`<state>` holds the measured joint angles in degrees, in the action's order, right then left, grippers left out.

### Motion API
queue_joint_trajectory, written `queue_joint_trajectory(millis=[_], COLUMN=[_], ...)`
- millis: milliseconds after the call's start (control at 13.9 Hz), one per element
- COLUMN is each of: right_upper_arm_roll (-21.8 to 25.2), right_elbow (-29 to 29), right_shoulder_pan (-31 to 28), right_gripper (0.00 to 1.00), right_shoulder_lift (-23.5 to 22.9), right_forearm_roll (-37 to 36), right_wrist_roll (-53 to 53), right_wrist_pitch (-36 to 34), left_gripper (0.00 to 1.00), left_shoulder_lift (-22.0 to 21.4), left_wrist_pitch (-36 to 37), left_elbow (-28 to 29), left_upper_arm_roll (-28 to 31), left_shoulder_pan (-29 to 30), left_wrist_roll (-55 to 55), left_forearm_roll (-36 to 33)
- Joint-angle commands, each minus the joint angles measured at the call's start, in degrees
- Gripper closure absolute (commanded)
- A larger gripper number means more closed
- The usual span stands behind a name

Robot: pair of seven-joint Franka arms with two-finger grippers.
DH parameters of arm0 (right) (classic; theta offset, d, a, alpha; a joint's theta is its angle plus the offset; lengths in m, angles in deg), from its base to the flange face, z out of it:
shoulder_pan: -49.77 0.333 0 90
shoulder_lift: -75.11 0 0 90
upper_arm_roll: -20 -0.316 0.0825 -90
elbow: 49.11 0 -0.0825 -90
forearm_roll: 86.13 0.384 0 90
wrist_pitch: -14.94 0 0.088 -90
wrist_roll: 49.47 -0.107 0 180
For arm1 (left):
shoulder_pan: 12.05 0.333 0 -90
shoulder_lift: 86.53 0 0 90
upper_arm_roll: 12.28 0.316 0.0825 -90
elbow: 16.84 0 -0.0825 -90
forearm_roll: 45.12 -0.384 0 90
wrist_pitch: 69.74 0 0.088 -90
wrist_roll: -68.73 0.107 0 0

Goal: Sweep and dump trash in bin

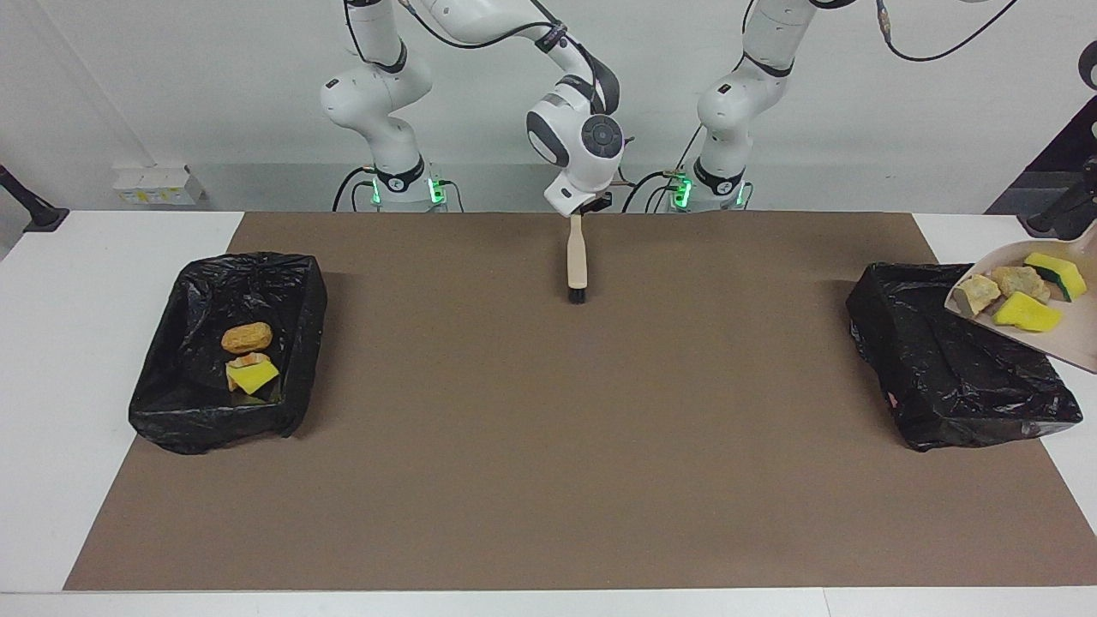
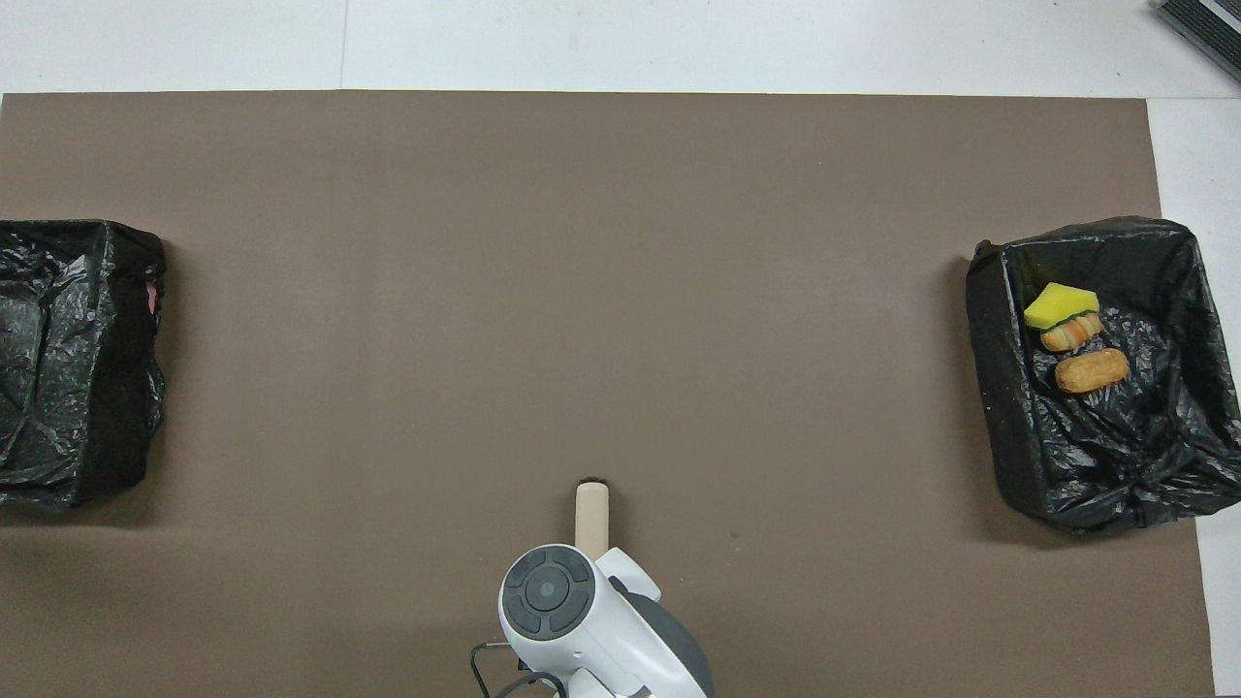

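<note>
Crinkled glossy black plastic is lining both bins (image 1: 230, 343) (image 1: 951, 368), a matt brown paper-like sheet (image 1: 557, 428) is covering the smooth white tabletop (image 1: 77, 343), and the dustpan (image 1: 1058, 338) is looking like smooth beige plastic.

You get bright, even light from overhead in both views, and focus is sharp across the frame. Shadows are soft: a faint one under the brush (image 1: 577, 261) on the brown mat (image 1: 548, 480), darker ones beside each black bin liner (image 1: 227, 347). The crinkled liners catch small glints; the white bench (image 2: 679, 44) looks slightly washed out.
</note>
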<state>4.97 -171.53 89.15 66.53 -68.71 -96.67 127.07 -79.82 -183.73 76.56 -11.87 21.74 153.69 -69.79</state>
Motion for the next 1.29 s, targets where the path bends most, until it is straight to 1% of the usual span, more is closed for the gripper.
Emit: queue_joint_trajectory(millis=[0, 72, 215, 287, 359, 431, 503, 718, 790, 1005, 1149, 1221], right_upper_arm_roll=[0.0, 0.1, 0.2, 0.2, 0.2, 0.3, 0.3, 0.4, 0.4, 0.3, 0.3, 0.3], right_elbow=[2.4, 2.8, 4.5, 4.9, 5.2, 5.1, 5.1, 5.5, 6.4, 9.8, 12.6, 14.1], right_shoulder_pan=[-0.8, -1.0, -3.2, -4.1, -5.3, -6.9, -9.6, -18.2, -20.8, -27.8, -30.8, -32.9], right_gripper=[0.57, 0.53, 0.49, 0.44, 0.36, 0.30, 0.24, 0.02, 0.00, 0.00, 0.00, 0.00], right_shoulder_lift=[-1.1, -1.2, -0.6, -0.3, 0.4, 2.1, 2.8, 5.8, 6.1, 6.2, 6.1, 6.1], right_forearm_roll=[-0.2, -0.2, -0.2, -0.2, -0.2, -0.2, -0.2, -1.4, -3.6, -9.3, -14.9, -16.5], right_wrist_roll=[0.6, 0.6, 0.4, 0.3, 0.2, 0.1, 0.7, 1.3, 2.3, 2.5, 4.0, 5.5], right_wrist_pitch=[-1.4, -1.4, -1.7, -1.7, -1.7, -1.7, -1.7, -1.4, -1.5, -2.3, -2.3, -3.1], left_gripper=[1.00, 1.00, 1.00, 1.00, 1.00, 1.00, 1.00, 1.00, 1.00, 1.00, 1.00, 1.00], left_shoulder_lift=[0.9, 1.0, 1.0, 1.0, 1.0, 1.1, 1.1, 1.2, 1.3, 1.3, 0.8, 0.4], left_wrist_pitch=[-3.7, -4.0, -4.2, -4.7, -5.2, -5.4, -6.0, -6.4, -6.4, -5.3, -5.2, -5.2], left_elbow=[-1.2, -1.0, -0.9, -0.9, -0.6, -0.6, -0.6, -1.1, -1.2, -1.7, -3.6, -4.7], left_upper_arm_roll=[0.3, 0.3, 0.3, 0.3, 0.3, 0.3, 0.3, 0.3, 0.3, 0.4, 0.4, 0.4], left_shoulder_pan=[-2.4, -3.9, -6.0, -6.5, -7.1, -7.8, -8.3, -10.1, -10.1, -13.0, -13.0, -13.1], left_wrist_roll=[1.6, 1.9, 1.9, 1.9, 1.9, 1.9, 1.9, 2.0, 2.0, 1.9, 2.3, 2.8], left_forearm_roll=[-6.9, -9.8, -13.9, -15.3, -16.0, -16.9, -19.0, -23.7, -23.8, -23.5, -23.5, -23.6])
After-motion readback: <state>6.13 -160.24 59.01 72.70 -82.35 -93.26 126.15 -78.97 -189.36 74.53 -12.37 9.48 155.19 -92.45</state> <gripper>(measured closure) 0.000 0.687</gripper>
